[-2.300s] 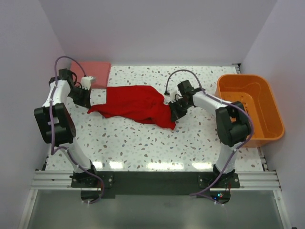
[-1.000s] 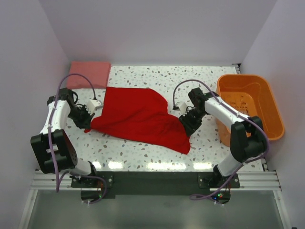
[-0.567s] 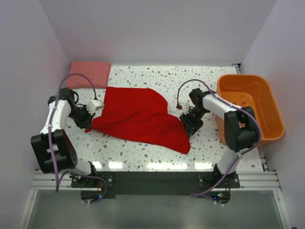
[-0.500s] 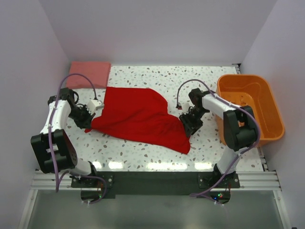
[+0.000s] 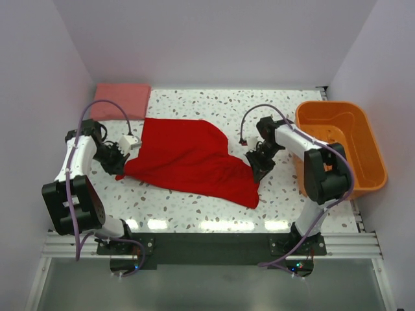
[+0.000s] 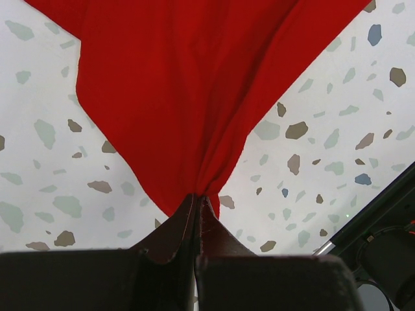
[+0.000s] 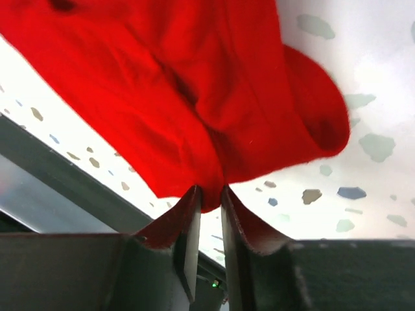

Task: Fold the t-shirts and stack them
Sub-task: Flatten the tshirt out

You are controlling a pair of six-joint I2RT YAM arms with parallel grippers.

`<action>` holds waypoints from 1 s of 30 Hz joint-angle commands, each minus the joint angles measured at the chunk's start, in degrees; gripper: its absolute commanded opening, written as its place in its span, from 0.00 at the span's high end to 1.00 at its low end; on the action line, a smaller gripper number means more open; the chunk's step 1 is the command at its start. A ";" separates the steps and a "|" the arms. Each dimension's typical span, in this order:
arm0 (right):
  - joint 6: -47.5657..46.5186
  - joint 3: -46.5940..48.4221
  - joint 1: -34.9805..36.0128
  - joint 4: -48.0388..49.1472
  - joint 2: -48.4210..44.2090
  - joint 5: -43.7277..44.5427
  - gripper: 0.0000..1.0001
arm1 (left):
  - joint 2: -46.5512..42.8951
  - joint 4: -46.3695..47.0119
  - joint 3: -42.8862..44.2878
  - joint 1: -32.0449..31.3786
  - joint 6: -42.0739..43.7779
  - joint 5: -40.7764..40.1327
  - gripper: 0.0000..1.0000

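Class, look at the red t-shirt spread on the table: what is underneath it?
Only the speckled table shows around the edges of the red t-shirt, so the shirt seems to lie straight on it. Anything beneath the cloth itself is covered and cannot be seen.

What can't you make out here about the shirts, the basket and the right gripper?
- Right wrist view: how much of the red t-shirt the right gripper has between its fingertips; the fingertips themselves hide it.
- Top view: the red t-shirt's collar and sleeves; its own folds hide them.
- Top view: the pink t-shirt layers; too small, and outside both wrist views.
- Top view: the basket near-left inside; the right arm covers it.
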 commanded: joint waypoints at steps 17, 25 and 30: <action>-4.01 32.87 -6.19 5.11 -17.17 5.04 1.00 | 0.08 3.89 32.65 1.96 -19.44 16.22 1.00; -7.34 42.74 -6.19 19.87 -19.45 16.05 1.00 | -1.41 22.54 42.76 2.14 -32.74 11.21 1.00; -7.61 46.34 -6.19 25.69 -20.60 18.86 1.00 | -2.55 27.37 44.79 2.14 -35.74 9.54 1.00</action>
